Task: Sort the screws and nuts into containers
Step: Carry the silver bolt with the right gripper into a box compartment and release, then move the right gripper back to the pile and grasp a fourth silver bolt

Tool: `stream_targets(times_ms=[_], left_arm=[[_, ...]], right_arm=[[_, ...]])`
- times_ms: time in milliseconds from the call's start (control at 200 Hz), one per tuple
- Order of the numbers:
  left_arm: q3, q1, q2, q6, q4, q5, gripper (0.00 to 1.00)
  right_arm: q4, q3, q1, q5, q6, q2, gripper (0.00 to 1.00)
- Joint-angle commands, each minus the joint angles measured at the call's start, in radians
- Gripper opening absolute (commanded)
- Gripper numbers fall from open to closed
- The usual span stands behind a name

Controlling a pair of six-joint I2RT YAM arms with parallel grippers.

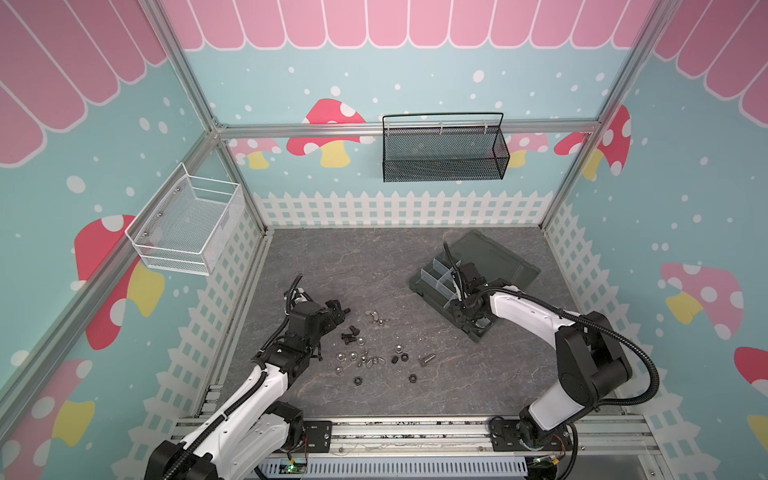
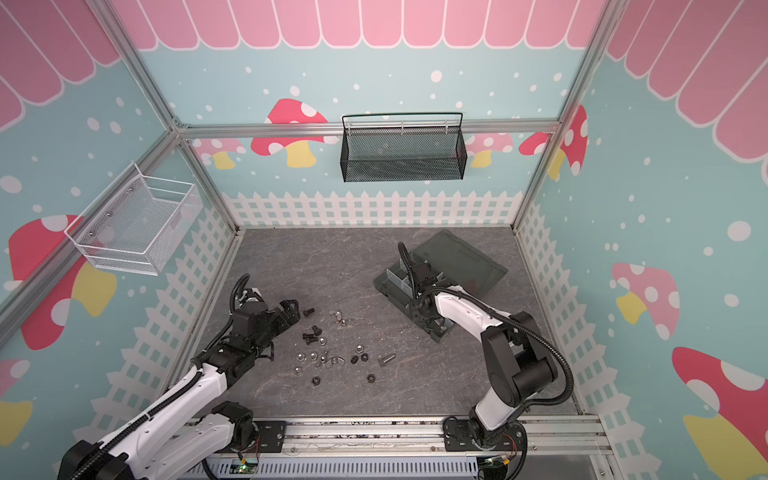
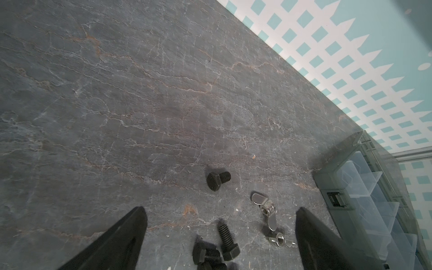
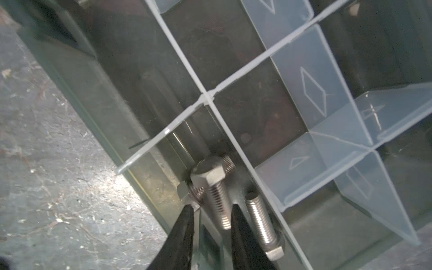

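Note:
The containers are compartments of a dark grey-green organizer box (image 1: 432,286) with white dividers (image 4: 243,65), its lid (image 1: 498,257) lying open behind. My right gripper (image 4: 212,208) reaches into a near compartment, jaws slightly apart. A silver screw (image 4: 217,187) lies loose between the tips, beside other silver screws (image 4: 259,217). My left gripper (image 3: 221,210) hangs wide open and empty over the loose pile. Black screws (image 3: 228,240) and wing nuts (image 3: 264,205) lie below it. Silver nuts (image 1: 347,357) and black nuts (image 1: 357,380) are scattered mid-table.
A black mesh basket (image 1: 444,153) hangs on the back wall and a white wire basket (image 1: 187,226) on the left wall. One silver screw (image 1: 428,358) lies apart at the right of the pile. A metal rail (image 1: 415,428) runs along the table's front edge.

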State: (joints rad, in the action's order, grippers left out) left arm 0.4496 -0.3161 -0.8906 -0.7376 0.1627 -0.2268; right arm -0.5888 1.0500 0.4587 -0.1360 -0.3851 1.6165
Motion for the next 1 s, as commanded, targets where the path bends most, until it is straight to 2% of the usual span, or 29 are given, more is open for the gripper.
stream_targets(times_ms=[0,365,505,670,996], left_arm=[[-0.015,0.006,0.022,-0.019,0.021,-0.022,1.00],[-0.013,0.008,0.007,-0.013,0.018,-0.020,1.00],[-0.013,0.008,0.000,-0.014,0.009,-0.016,1.00],[-0.008,0.008,-0.002,-0.013,0.007,-0.011,1.00],[-0.019,0.008,0.007,-0.017,0.006,0.003,1.00]], right_arm=[[-0.003,0.018,-0.003,0.010,0.008,-0.007,0.36],[-0.039,0.024,0.016,-0.003,-0.006,-0.108,0.42],[-0.049,0.018,0.050,0.008,-0.050,-0.152,0.45],[-0.070,0.008,0.147,0.024,-0.157,-0.165,0.49],[-0.127,0.010,0.352,0.057,-0.377,-0.066,0.59]])
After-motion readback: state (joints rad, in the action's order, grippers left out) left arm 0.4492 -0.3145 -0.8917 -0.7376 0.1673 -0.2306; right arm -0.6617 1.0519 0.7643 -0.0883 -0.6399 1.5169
